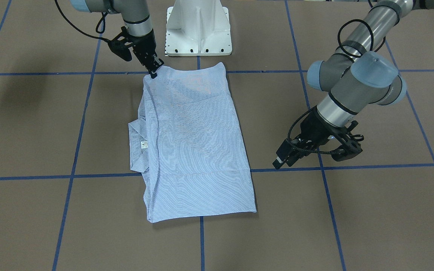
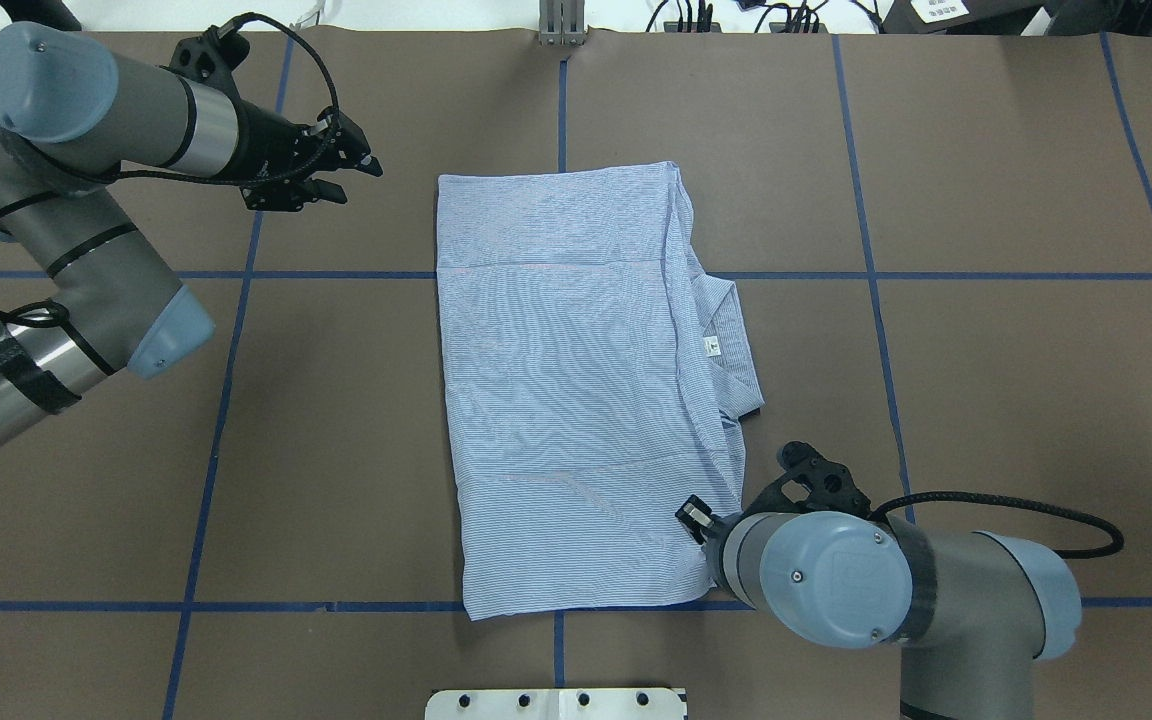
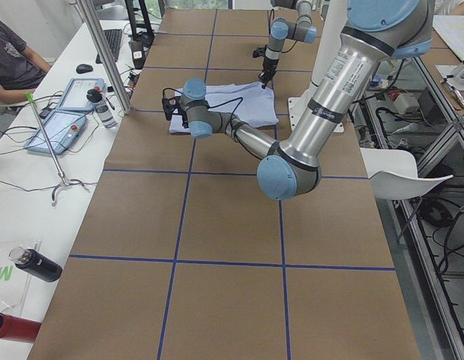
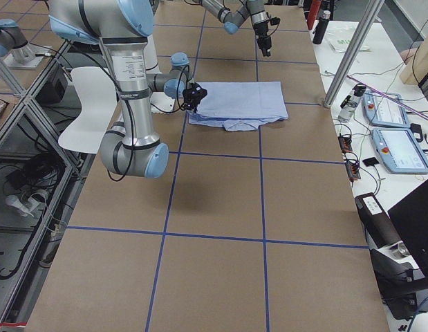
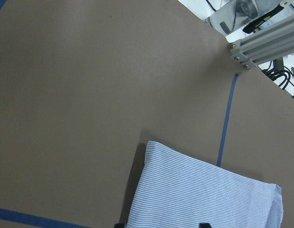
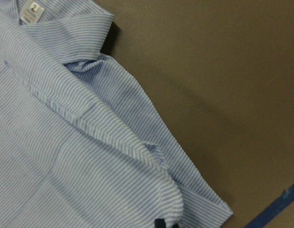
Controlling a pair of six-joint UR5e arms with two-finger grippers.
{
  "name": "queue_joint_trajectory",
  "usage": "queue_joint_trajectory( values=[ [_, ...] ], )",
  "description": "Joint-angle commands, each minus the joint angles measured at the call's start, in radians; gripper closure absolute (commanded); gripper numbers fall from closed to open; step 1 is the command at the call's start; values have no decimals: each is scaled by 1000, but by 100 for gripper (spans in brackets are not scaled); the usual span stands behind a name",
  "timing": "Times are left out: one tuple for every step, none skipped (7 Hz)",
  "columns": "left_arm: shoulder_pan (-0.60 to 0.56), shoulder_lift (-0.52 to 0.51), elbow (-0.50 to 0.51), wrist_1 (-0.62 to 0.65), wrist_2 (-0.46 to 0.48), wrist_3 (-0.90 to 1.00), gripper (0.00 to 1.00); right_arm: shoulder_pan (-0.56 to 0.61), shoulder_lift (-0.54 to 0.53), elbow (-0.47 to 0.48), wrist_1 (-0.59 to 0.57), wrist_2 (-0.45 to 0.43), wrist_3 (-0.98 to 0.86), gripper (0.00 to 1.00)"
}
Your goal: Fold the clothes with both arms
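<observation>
My right pincer (image 1: 153, 71) is drawn narrow. My wrist view shows its tips together in the cloth, so I judge it is pinching the corner of the shirt (image 1: 198, 143) that lies closest to the white base (image 1: 198, 28), probably to pin that end so the layers do not slide. My left pincer (image 2: 354, 180) stands wide and holds nothing. It hangs far out from the base on my left, apart from the shirt's farther edge, likely parked there so it cannot snag the cloth. The shirt lies flat on the brown table (image 1: 371, 210) straight out from the base, folded into a long panel. Its long axis runs directly away from the base. The collar (image 2: 731, 330), with its small white label (image 2: 710, 347), pokes out sideways towards my right, roughly halfway along.
</observation>
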Motion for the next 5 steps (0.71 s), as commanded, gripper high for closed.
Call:
queue_joint_trajectory(
  values=[
    [0, 4, -2, -1, 0, 0, 40, 5, 0, -14, -8, -2, -7, 58],
    [0, 4, -2, -1, 0, 0, 40, 4, 0, -21, -8, -3, -7, 49],
    [0, 5, -2, -1, 0, 0, 40, 1, 2, -31, -8, -9, -4, 37],
    [0, 5, -2, 1, 0, 0, 40, 1, 2, -41, -7, -12, -2, 37],
    [0, 5, -2, 1, 0, 0, 40, 2, 2, -46, -7, -14, 1, 37]
  ],
)
